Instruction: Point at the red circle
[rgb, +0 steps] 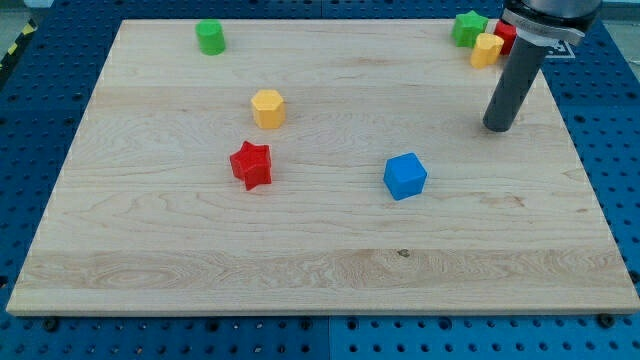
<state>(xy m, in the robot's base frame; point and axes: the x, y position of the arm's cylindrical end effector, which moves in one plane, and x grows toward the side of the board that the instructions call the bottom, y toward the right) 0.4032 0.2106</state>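
In the camera view, a pale wooden board (320, 270) lies on a blue perforated table (30, 120). My tip (497, 127) rests on the board at the view's upper right, at the end of a dark rod that leans up toward the arm's mount at the view's top edge. There is no pincer on this arm, only the rod, so nothing is held.

The red block (507, 36) sits at the top right corner of the board, partly hidden behind the rod; it is probably the red circle, though its shape cannot be made out for sure. It touches a yellow block (486, 49) on its left, and a green block (468, 28) lies just beside that.

My tip stands below this cluster, near but apart from it.

Further left are a green cylinder (210, 37), a yellow hexagon (268, 108), a red star (251, 165) and a blue cube (405, 176), all well apart from the tip.
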